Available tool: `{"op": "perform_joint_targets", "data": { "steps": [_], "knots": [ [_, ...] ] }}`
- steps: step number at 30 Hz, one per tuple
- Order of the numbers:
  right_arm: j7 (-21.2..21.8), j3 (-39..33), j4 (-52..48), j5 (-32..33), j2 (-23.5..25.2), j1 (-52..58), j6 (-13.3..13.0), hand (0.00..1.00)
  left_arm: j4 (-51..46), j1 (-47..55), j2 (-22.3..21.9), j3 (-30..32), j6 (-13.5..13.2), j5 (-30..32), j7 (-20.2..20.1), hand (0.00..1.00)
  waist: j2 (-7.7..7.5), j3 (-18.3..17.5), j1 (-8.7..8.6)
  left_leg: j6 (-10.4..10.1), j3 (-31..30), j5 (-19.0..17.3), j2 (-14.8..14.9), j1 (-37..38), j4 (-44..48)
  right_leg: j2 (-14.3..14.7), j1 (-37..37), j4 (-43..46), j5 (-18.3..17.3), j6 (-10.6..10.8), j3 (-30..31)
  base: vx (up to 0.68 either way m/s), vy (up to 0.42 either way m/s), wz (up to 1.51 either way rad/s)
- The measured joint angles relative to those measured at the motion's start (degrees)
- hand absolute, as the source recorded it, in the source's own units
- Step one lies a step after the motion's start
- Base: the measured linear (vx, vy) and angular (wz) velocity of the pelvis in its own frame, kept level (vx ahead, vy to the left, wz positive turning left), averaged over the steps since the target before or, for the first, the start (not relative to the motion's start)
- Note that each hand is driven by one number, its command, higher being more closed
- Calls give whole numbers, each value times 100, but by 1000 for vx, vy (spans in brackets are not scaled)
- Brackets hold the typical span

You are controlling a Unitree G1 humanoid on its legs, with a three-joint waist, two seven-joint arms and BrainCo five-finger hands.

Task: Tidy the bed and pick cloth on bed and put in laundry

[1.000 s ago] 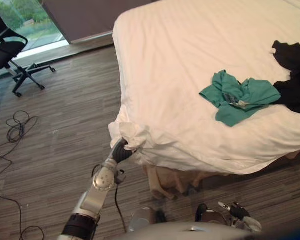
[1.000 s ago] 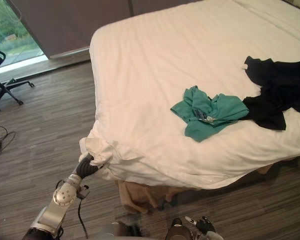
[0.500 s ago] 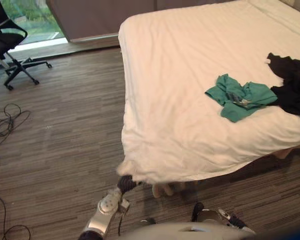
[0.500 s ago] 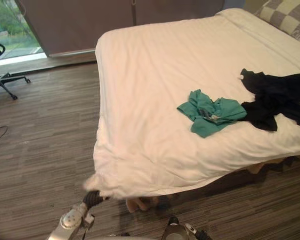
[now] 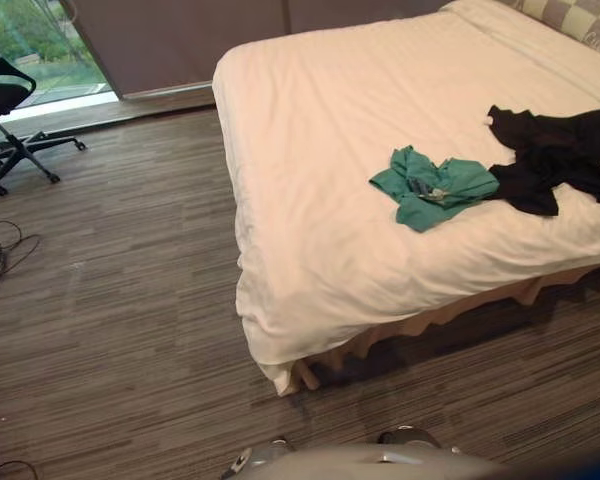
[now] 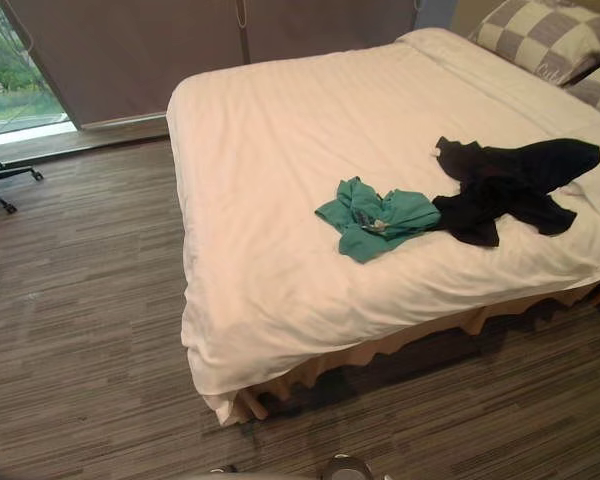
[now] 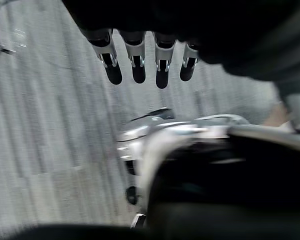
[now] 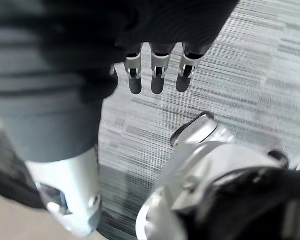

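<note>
Left robot hand (image 7: 138, 62) and right robot hand (image 8: 157, 79) hang straight-fingered, empty; green cloth (image 5: 432, 187) on bed (image 5: 310, 120)

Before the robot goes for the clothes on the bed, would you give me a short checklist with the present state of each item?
1. Left hand free: ok, fingers straight over the floor, holding nothing.
2. Right hand free: ok, fingers relaxed, holding nothing.
3. White cover tidy: ok, it lies flat and hangs over the near corner.
4. Green cloth reachable: ok, crumpled on top of the cover, nothing over it.
5. Green cloth separate from the black cloth: not ok, their edges touch.
6. Place for the laundry known: cannot tell.
</note>
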Motion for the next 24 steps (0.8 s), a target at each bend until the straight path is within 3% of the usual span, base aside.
{"op": "perform_joint_targets", "data": {
  "steps": [2,3,7,9,12,13,15,18,21,23,24],
  "knots": [
    [-302,-317,-3,212,15,-12,-124,0,-1,-61,23,24,31,7,97,0,-41,-24,-1,2,19,-6,-64,-15,-47,-13,28,-190,125,66,34,24,72,-11],
    [-384,-394,-9,232,9,-15,-193,100,-4,-86,30,25,31,6,107,0,-41,-30,-2,-6,20,-12,-84,-7,-53,-27,50,-240,156,73,35,45,95,-9],
    [-979,-768,-524,316,-87,-162,-754,100,-66,-320,138,-10,-180,-31,303,0,-70,-52,-1,52,40,-99,-212,-6,-57,-144,198,-507,356,140,54,73,93,-2],
    [-1217,-872,-1038,92,-378,-462,-1052,100,-282,-477,175,-135,-332,-66,311,0,-77,-62,4,80,102,-151,-317,-8,-51,-214,223,-545,405,180,97,92,103,-11],
    [-1269,-761,-1852,-458,-1357,-1429,-1423,100,-315,-747,405,-736,-533,-63,320,0,-73,-63,-6,98,47,-155,-484,-12,-30,-356,268,-634,476,256,110,71,88,3],
    [-1204,-695,-1913,-630,-1602,-1650,-1441,100,-380,-760,441,-813,-587,-63,325,0,-74,-63,-11,98,13,-154,-502,-8,-30,-371,283,-648,481,260,105,66,46,18],
    [-547,-246,-2093,-989,-2607,-2402,-1579,100,-561,-751,585,-1175,-705,-107,362,0,-75,-56,29,101,-61,-152,-551,-43,-29,-389,278,-663,491,249,45,51,22,19],
    [376,522,-2802,-1148,-3233,-2946,-1879,100,-591,-642,609,-1451,-725,-303,410,0,-61,-52,65,139,-251,-126,-534,-179,-28,-370,277,-704,492,248,-96,48,-22,32],
    [1044,1163,-3779,-1134,-3143,-3117,-1918,100,-620,-446,534,-1641,-800,-389,493,0,-65,-50,92,152,-353,-117,-513,-190,-27,-353,324,-703,494,245,-167,60,-14,21],
    [1696,1814,-4353,-1127,-2864,-3164,-1862,100,-690,-309,531,-1662,-842,-573,643,0,-78,-45,203,152,-434,-117,-516,-154,-26,-361,420,-701,499,237,-188,65,13,22],
    [1802,1995,-4422,-1134,-2730,-3198,-1830,100,-694,-282,519,-1642,-842,-581,686,0,-86,-40,225,152,-473,-117,-517,-140,-25,-363,447,-702,502,232,-218,58,15,26]
  ]
}}
